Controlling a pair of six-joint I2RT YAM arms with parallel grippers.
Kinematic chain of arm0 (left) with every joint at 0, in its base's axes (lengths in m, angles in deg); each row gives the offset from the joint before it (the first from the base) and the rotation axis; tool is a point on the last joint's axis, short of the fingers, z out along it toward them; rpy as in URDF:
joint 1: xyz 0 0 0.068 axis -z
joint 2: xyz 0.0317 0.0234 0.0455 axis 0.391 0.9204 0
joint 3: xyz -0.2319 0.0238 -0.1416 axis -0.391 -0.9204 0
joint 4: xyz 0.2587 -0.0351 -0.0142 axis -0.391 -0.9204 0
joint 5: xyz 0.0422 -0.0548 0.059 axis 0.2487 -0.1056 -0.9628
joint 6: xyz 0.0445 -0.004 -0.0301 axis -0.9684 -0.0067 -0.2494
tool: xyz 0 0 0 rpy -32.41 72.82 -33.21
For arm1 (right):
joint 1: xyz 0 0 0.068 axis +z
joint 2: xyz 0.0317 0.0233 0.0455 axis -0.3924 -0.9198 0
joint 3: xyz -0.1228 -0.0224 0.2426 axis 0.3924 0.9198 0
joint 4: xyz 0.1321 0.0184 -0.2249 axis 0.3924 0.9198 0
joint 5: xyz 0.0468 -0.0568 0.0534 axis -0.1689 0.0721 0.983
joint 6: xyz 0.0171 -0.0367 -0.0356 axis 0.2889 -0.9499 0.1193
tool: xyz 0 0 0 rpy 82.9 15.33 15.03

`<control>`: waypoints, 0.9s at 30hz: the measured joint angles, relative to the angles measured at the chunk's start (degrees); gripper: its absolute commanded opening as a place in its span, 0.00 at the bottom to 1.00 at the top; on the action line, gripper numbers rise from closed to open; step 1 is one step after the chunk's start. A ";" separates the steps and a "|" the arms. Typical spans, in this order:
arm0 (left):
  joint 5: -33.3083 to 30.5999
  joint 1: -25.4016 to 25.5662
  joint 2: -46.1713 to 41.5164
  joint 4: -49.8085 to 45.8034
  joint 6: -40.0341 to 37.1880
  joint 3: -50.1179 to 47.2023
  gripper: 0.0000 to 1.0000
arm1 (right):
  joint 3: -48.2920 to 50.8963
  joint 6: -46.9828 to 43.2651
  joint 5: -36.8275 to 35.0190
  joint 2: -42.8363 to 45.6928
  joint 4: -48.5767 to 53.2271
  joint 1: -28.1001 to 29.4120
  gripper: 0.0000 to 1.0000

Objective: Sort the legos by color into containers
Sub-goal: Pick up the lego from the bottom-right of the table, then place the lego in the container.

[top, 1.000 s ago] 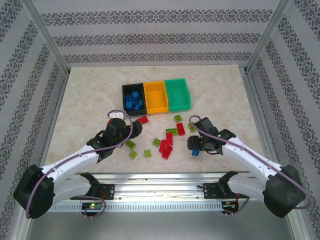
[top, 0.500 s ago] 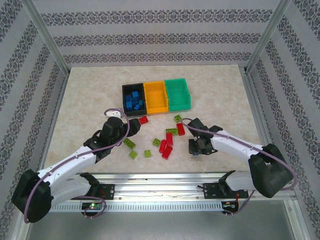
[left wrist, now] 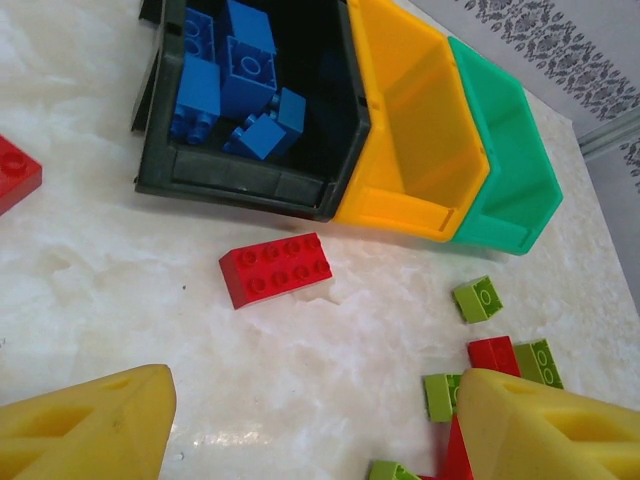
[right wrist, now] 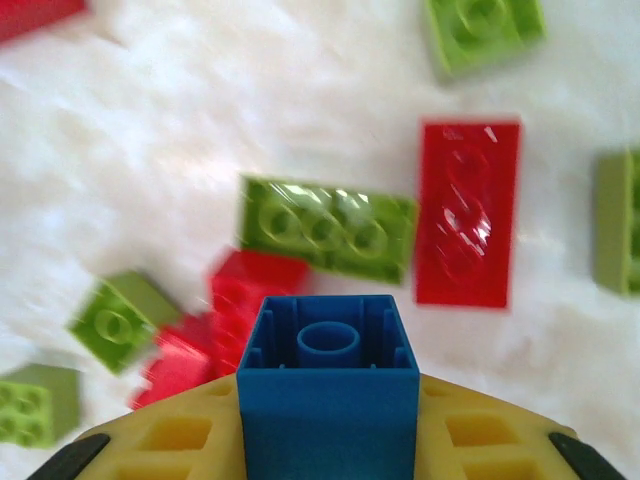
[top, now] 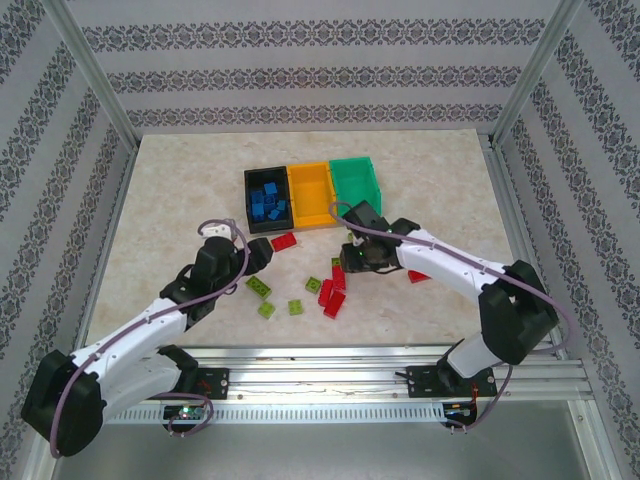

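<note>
Blue brick (right wrist: pixel 328 370) pinched in right gripper (right wrist: pixel 328 445), right of and nearer than black bin (top: pixel 248 205), probably bound there, since other blue legos (left wrist: pixel 245 70) lie inside; left gripper (left wrist: pixel 312 425) hangs spread before that bin's front.

Three containers (top: pixel 313 222), two arms (top: pixel 150 326); legos (top: pixel 285 240) partly hidden, uncounted

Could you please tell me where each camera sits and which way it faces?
Top external: above, behind the bases, looking down at the table; both arms show.
Left wrist: low, facing the black bin; left fingers open below.
Right wrist: facing down at loose legos; right fingers hold a blue brick.
Shared: top and left wrist show that bin.
</note>
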 measured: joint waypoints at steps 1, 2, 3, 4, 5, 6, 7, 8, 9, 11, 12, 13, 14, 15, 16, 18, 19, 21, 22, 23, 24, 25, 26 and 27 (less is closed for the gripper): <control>0.42 -0.33 -0.76 0.13 0.44 -0.87 0.74 | -1.92 -0.48 0.17 -1.22 -0.50 0.09 0.33; 0.66 -0.66 -1.36 0.13 0.72 -1.49 0.74 | -3.72 -0.76 0.28 -2.45 -0.66 0.31 0.33; 0.87 -1.05 -2.10 0.07 1.09 -2.01 0.74 | -6.16 -1.14 0.57 -4.22 -0.83 0.37 0.33; 1.03 -1.38 -2.91 0.07 1.55 -2.36 0.74 | -9.05 -1.68 0.83 -6.34 -0.81 0.44 0.33; 1.05 -1.51 -3.67 0.07 1.84 -2.54 0.74 | -11.82 -2.16 1.14 -8.44 -1.01 0.44 0.34; 1.05 -1.62 -4.68 0.15 2.16 -2.75 0.74 | -14.69 -2.60 1.36 -10.54 -1.27 0.44 0.34; 1.16 -1.79 -5.60 0.20 2.40 -2.99 0.73 | -17.88 -3.28 1.64 -12.83 -1.42 0.46 0.34; 1.18 -2.01 -6.34 0.15 2.62 -3.21 0.73 | -20.68 -3.80 1.79 -14.82 -1.55 0.52 0.35; 1.22 -2.32 -7.04 -0.13 2.86 -3.26 0.73 | -23.87 -4.42 2.03 -17.05 -1.66 0.68 0.35; 1.14 -2.62 -8.13 -0.70 3.19 -3.26 0.73 | -30.42 -5.64 2.64 -21.40 -1.40 0.72 0.35; 1.03 -2.67 -8.72 -0.96 3.30 -3.26 0.73 | -33.99 -6.40 3.08 -23.82 -1.38 0.74 0.35; 1.05 -2.67 -9.20 -1.14 3.41 -3.26 0.73 | -37.46 -6.99 3.48 -26.16 -1.31 0.81 0.35; 1.03 -2.71 -9.49 -1.31 3.45 -3.26 0.73 | -40.24 -7.43 3.69 -28.00 -1.20 0.81 0.35; 1.03 -2.84 -9.77 -1.62 3.45 -3.26 0.73 | -43.56 -8.02 4.15 -30.27 -1.11 0.81 0.35; 0.96 -2.89 -9.88 -2.05 3.45 -3.26 0.73 | -46.88 -8.37 4.44 -32.57 -0.81 0.81 0.36; 0.96 -2.95 -9.84 -3.02 3.45 -3.26 0.73 | -54.07 -8.92 5.11 -37.31 0.20 0.81 0.37; 0.98 -2.95 -9.81 -3.32 3.45 -3.26 0.73 | -57.81 -9.20 5.53 -39.82 0.39 0.81 0.37; 1.01 -2.95 -9.79 -3.32 3.45 -3.26 0.73 | -64.46 -9.53 6.23 -44.30 1.01 0.81 0.37; 0.98 -2.95 -9.79 -3.43 3.45 -3.26 0.73 | -67.89 -9.55 6.56 -46.62 1.18 0.81 0.38; 0.98 -2.95 -9.79 -3.54 3.45 -3.26 0.73 | -70.53 -9.55 6.93 -48.48 1.22 0.81 0.38; 0.96 -2.95 -9.79 -3.76 3.45 -3.26 0.73 | -73.75 -9.55 7.41 -50.75 1.05 0.81 0.39; 0.87 -2.95 -9.79 -3.82 3.45 -3.26 0.73 | -76.43 -9.49 7.85 -52.87 0.74 0.81 0.40; 0.74 -2.95 -9.81 -3.80 3.45 -3.26 0.74 | -78.71 -9.42 8.24 -54.71 0.35 0.81 0.42; 0.48 -2.95 -9.84 -3.80 3.45 -3.26 0.73 | -80.98 -9.25 8.48 -56.72 -0.26 0.81 0.43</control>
